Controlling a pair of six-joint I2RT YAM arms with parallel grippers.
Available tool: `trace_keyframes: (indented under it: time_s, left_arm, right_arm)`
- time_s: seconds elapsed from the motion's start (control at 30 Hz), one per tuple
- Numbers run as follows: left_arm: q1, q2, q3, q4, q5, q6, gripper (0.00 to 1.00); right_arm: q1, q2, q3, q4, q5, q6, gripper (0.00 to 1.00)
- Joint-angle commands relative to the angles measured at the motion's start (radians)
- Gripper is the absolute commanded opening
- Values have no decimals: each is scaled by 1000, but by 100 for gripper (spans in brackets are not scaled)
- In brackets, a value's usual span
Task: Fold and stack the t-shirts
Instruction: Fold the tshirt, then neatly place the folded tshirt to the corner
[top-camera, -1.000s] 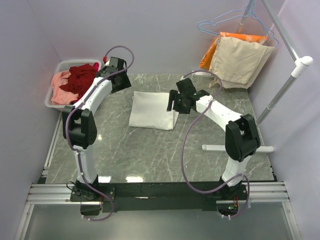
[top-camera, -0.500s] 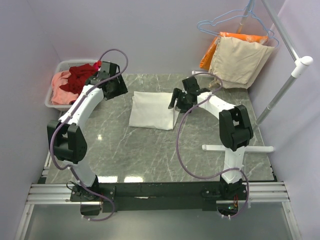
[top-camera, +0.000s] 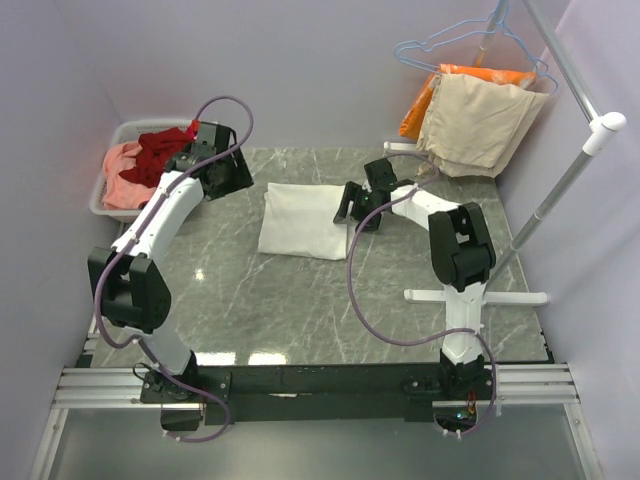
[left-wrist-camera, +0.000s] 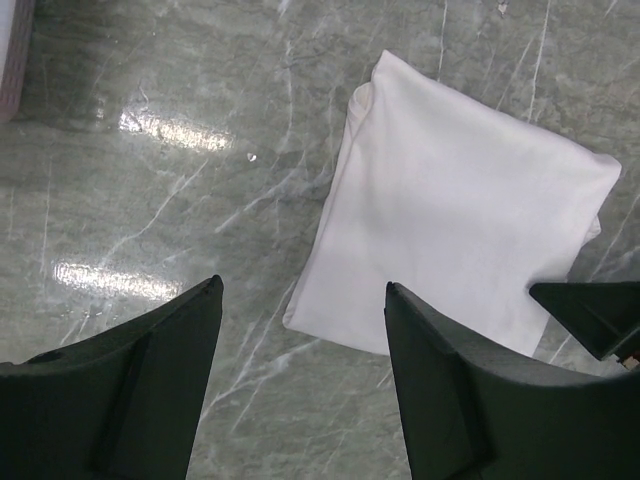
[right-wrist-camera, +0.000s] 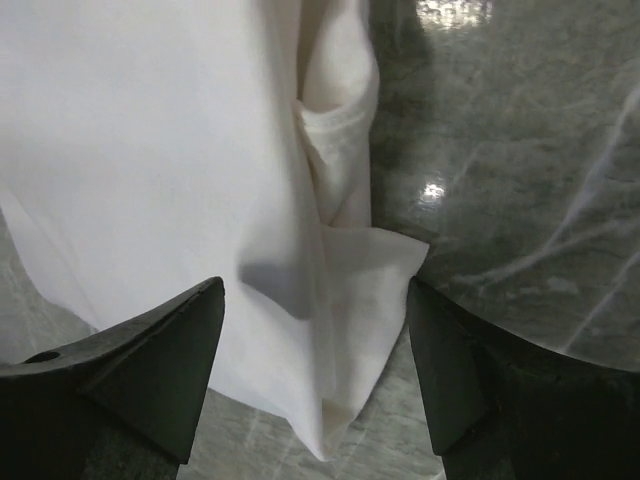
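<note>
— How is my left arm (top-camera: 160, 215) sitting?
— I have its elbow bent out near the left edge and the forearm reaching up toward the back left. The left end effector (top-camera: 222, 170) points down at the desk (top-camera: 300, 310), fingers spread wide and holding nothing.
— And the right arm (top-camera: 458, 250)?
— I see its elbow stacked almost over the base, with the forearm angled back and left toward the middle. The right end effector (top-camera: 356, 210) tilts downward, fingers equally wide apart.
</note>
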Motion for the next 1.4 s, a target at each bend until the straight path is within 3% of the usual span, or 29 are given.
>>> trace_keyframes:
  time_s: [0.0, 0.17, 0.37, 0.47, 0.5, 0.57, 0.6, 1.0, 1.37]
  left_arm:
    - [4, -88, 41, -20, 11, 9, 72]
    - [9, -128, 47, -29, 8, 7, 72]
    - [20, -165, 38, -34, -10, 11, 73]
    - [26, -169, 38, -34, -10, 12, 73]
    - [27, -171, 38, -34, -7, 12, 73]
    - [30, -171, 38, -32, -4, 12, 73]
    - [30, -171, 39, -34, -3, 12, 73]
    - [36, -156, 39, -32, -3, 23, 73]
    - [40, -137, 45, -24, 5, 37, 73]
  right_arm:
    - [-1, 58, 48, 16, -38, 9, 79]
    - [-1, 91, 56, 40, -104, 26, 75]
    - [10, 137, 118, 4, -133, 14, 57]
    - [11, 155, 145, -27, -129, 0, 41]
    - [11, 158, 151, -33, -114, -5, 28]
    - [11, 161, 167, -68, -94, -11, 15]
    - [11, 160, 174, -81, -75, -19, 0]
    - [-29, 28, 201, -363, 295, -106, 0]
    - [-162, 15, 267, -538, 575, -115, 0]
